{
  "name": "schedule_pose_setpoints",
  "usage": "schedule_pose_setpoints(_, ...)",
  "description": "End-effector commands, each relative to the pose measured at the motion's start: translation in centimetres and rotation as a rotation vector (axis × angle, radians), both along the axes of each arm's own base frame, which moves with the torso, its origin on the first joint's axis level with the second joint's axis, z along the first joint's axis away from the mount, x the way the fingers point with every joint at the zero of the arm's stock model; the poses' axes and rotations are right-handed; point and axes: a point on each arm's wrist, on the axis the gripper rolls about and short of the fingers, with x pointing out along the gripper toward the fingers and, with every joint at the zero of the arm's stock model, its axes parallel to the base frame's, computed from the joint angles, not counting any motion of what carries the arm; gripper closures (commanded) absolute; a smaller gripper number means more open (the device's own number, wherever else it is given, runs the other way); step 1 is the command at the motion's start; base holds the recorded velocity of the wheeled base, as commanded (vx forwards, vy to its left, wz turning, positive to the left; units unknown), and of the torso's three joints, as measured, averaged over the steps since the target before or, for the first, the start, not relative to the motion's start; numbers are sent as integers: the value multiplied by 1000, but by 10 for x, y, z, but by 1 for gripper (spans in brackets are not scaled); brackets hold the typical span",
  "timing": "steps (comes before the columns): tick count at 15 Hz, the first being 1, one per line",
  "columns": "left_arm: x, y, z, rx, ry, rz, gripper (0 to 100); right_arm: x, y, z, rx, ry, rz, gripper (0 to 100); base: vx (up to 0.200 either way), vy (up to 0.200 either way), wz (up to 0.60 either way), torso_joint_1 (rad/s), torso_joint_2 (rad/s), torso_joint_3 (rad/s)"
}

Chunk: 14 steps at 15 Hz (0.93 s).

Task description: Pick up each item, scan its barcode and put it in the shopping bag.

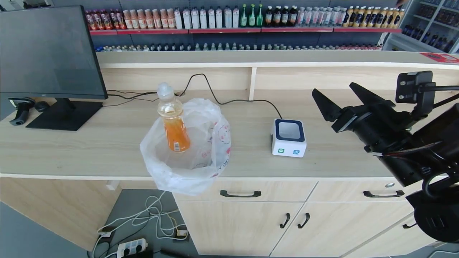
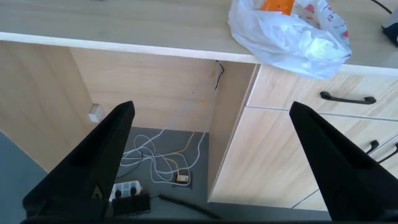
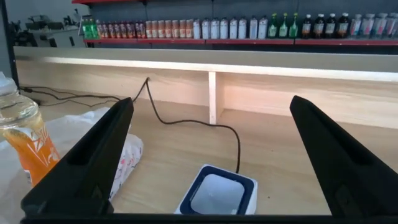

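1. The bottle (image 1: 174, 122) is standing upright inside the shopping bag (image 1: 200, 168), at nine o'clock from the scanner (image 1: 289, 138).
2. The right gripper (image 1: 333, 88) is hanging wide open and empty at two o'clock from the scanner.
3. The left gripper (image 2: 211, 106) is gaping wide, low before the counter (image 2: 137, 28).
4. Likely, bagging is finishing; withdrawing clear avoids tipping the bottle.

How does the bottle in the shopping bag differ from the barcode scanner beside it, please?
The bottle is tall and clear, holding orange liquid; the scanner is a squat white box. The bottle stands upright inside the shopping bag; the scanner sits bare, with a cable attached. Both are on the wooden counter.
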Motion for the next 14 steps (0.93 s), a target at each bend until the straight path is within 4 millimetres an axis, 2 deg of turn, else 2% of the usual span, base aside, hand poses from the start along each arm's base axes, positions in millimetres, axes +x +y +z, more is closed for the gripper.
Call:
schedule_pose_setpoints(1,0,0,0,0,-1,0,0,0,-1,-4,-6,13,-3,0,0,-200,0,2,-2,2)
schedule_pose_setpoints(14,0,0,0,0,-1,0,0,-4,-1,-11,-17,43,0,0,0,-200,0,2,3,3)
